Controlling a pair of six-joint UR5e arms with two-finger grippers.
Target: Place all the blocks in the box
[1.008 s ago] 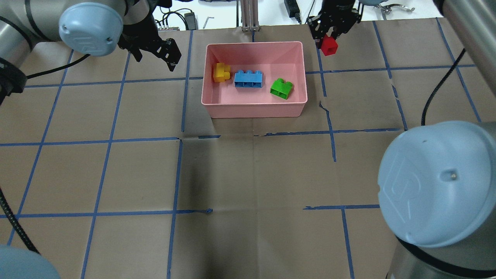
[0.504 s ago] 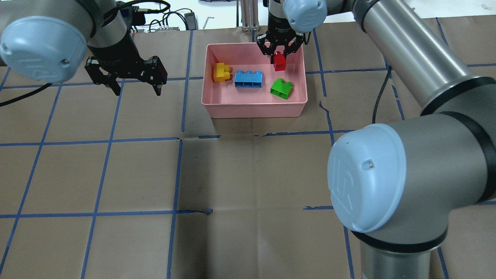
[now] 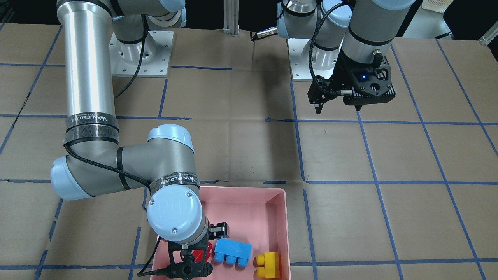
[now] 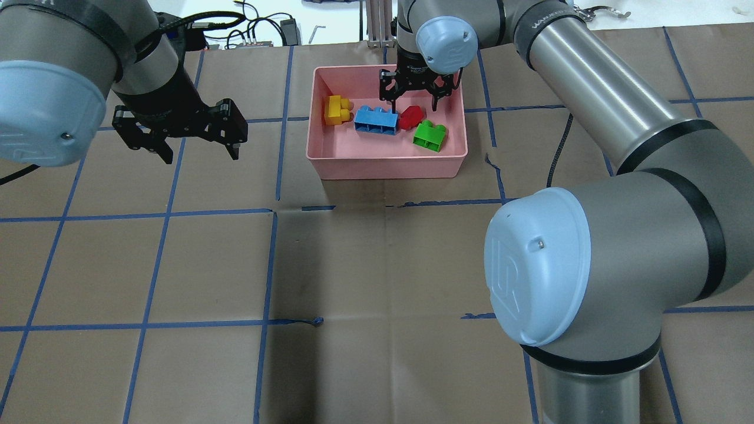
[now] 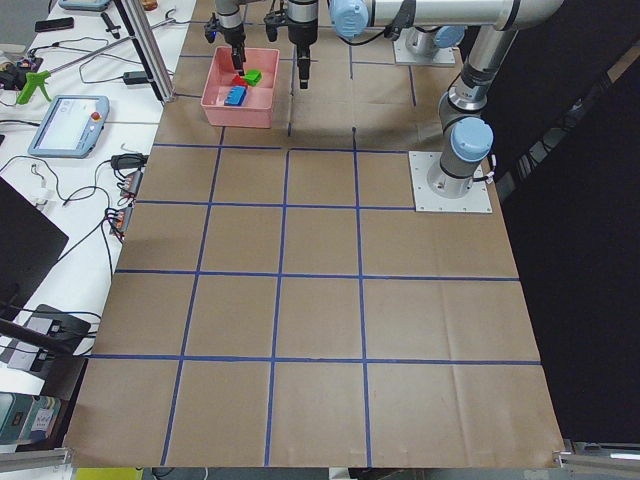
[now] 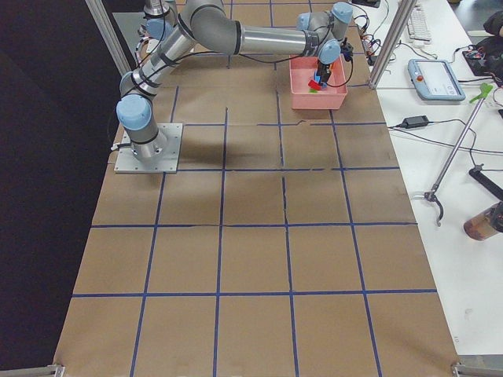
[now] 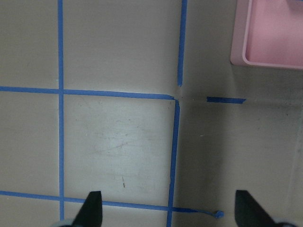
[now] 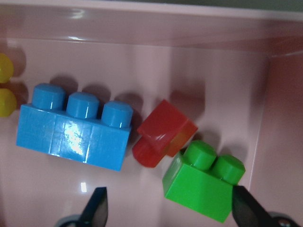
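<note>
Your right gripper (image 4: 412,97) hangs over the far right part of the box (image 4: 386,168) with its fingers spread and nothing between them. The red block (image 8: 163,132) lies below it on the box floor, tipped on its side with its stud pointing down and to the left in the wrist view. It sits between the blue block (image 8: 73,132) and the green block (image 8: 203,182), just beside the blue and apparently touching the green. The yellow block (image 4: 336,110) lies at the left end of the box. By my reading all four blocks are inside, so the step in hand is only to get clear.

Lift the right gripper straight up, with the fingers apart as they are. One fingertip hangs near the right end of the blue block and the other near the green, so a sideways move at this height could knock either block or flip the red one. Translate only once the tips are above the rim. The far wall is close behind the gripper, so come back toward the near side rather than swinging far.

Your left gripper (image 4: 200,150) hangs over the bare worktop (image 4: 377,265) to the left of the box, fingers spread and empty. It needs no move.
</note>
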